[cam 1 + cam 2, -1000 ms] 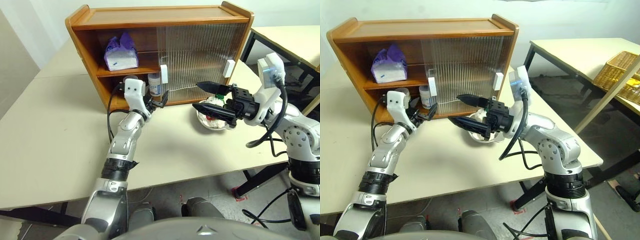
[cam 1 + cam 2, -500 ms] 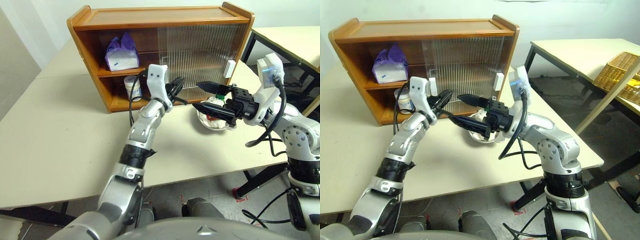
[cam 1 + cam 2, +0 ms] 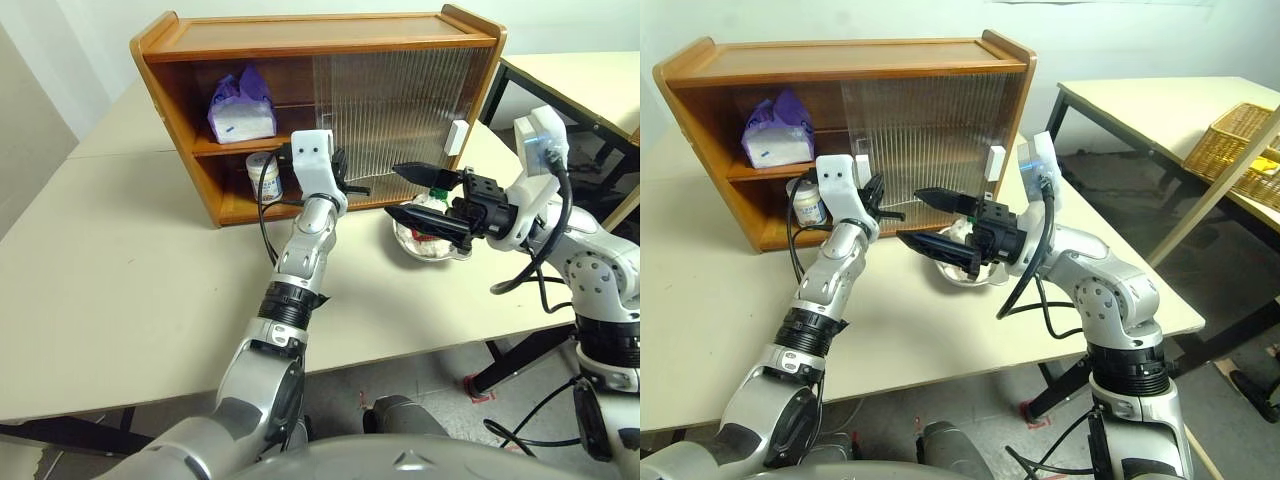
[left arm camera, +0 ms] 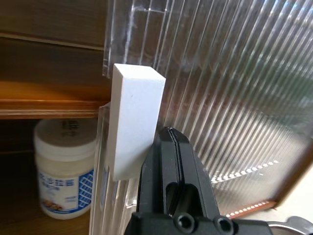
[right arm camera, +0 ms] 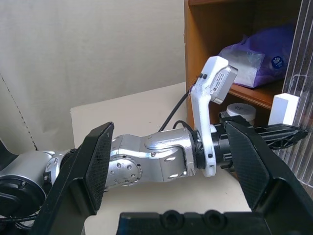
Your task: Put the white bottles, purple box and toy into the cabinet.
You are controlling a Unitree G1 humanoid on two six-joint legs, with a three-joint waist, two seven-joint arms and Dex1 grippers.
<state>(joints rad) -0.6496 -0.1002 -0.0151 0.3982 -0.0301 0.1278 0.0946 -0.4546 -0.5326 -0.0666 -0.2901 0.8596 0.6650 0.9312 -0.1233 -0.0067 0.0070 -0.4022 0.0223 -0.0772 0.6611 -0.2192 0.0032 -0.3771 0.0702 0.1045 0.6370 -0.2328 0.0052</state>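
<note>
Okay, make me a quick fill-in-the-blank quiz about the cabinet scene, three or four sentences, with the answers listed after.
1. The purple box sits on the cabinet's ______ shelf.
2. A white bottle stands on the ______ shelf.
3. The left gripper's jaws are ______ beside the white door handle.
4. The toy lies in a bowl on the ______, outside the cabinet.

Answers: upper; lower; shut; table

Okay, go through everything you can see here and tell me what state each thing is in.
Cabinet: left half open, sliding doors bunched right.
Purple box: on upper shelf.
White bottle: upright, capped, on lower shelf.
Toy: in bowl on table.
Left hand: shut, empty, beside door handle.
Right hand: open, empty.
</note>
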